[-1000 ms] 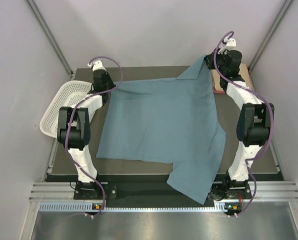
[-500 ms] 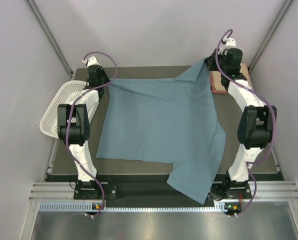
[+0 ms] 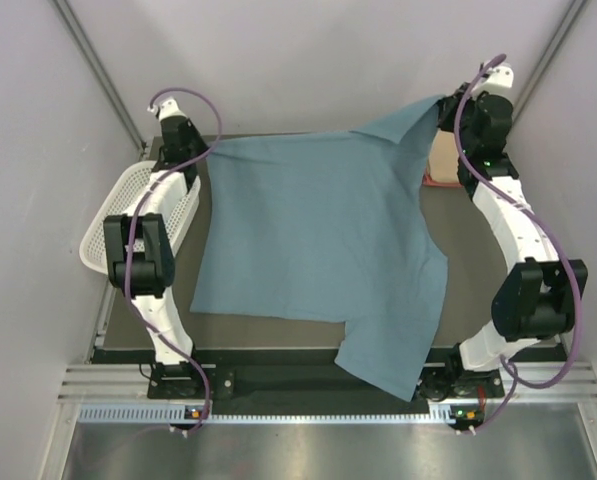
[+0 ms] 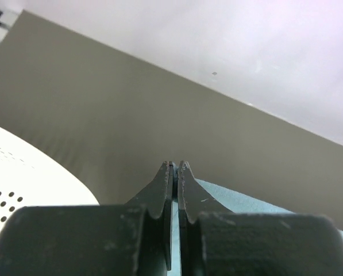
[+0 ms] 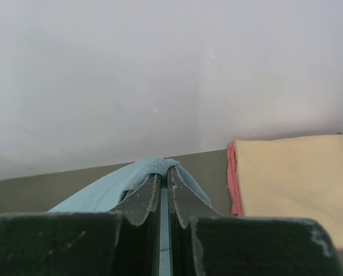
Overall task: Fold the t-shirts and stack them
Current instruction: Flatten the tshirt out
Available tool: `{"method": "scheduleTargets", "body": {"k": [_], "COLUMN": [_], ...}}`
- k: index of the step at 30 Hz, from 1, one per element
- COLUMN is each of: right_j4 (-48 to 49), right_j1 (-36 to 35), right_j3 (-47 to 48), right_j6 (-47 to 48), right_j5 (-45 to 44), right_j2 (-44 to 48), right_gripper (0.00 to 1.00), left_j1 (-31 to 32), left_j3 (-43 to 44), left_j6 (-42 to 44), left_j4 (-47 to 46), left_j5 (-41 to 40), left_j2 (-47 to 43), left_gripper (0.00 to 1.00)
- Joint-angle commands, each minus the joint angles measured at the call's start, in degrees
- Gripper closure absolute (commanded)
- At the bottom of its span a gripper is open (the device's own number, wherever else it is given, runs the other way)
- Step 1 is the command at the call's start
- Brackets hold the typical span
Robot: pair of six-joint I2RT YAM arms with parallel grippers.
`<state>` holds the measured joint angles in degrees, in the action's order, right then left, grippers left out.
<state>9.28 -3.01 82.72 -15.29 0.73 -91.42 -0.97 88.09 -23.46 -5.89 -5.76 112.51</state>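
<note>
Pale lilac-grey walls (image 3: 308, 60) enclose the dark olive counter (image 3: 460, 218) on three sides; an aluminium rail (image 3: 108, 382) runs along its near edge.

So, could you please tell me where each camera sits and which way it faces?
Top external: above and behind the arms, looking down on the table, blue-grey t-shirt and basket; left arm and right arm show.
Left wrist: on that wrist, facing the far wall; left gripper shut on the t-shirt's edge.
Right wrist: on that wrist, facing the same wall; right gripper pinching a t-shirt corner, folded shirts at right.
Shared: all three see the t-shirt.
</note>
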Motion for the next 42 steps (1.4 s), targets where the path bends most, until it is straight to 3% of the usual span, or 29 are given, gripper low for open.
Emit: {"method": "scheduleTargets", "body": {"k": [1, 6, 15, 28, 33, 38, 42], "right_j4": [6.1, 4.3, -1.8, -19.4, -21.8, -20.2, -16.0], "right_j1": [0.2, 0.2, -0.2, 0.0, 0.5, 0.5, 0.5], "right_j3": [-1.1, -1.0, -1.9, 9.2, 12.6, 13.2, 9.9], "right_j6": [-1.2, -1.2, 2.2, 6.1, 6.7, 7.8, 9.3], "right_j5": [-9.5, -15.6, -23.3, -18.6, -16.8, -16.2, -15.9], "right_j2": [6.6, 14.4, 36.1, 63.5, 67.9, 66.5, 63.8], "right_gripper": [1.00, 1.00, 1.00, 1.00, 1.00, 1.00, 1.00], "left_j1": [-0.9, -0.8, -0.7, 0.8, 0.8, 0.7, 0.8], "left_j3": [3.1, 2.5, -0.6, 2.1, 2.1, 1.4, -4.8], "left_j6": [0.8, -0.1, -0.1, -0.8, -0.5, -0.5, -2.0], "left_j4": [0.4, 2.5, 5.4, 14.4, 16.3, 15.3, 10.8], "left_j5": [-1.2, 2.0, 12.6, 11.7, 8.0, 6.5, 6.6], "left_j2": [-8.2, -15.9, -41.9, -72.5, -81.6, -82.1, -80.6], "left_gripper": [1.00, 1.00, 1.00, 1.00, 1.00, 1.00, 1.00]}}
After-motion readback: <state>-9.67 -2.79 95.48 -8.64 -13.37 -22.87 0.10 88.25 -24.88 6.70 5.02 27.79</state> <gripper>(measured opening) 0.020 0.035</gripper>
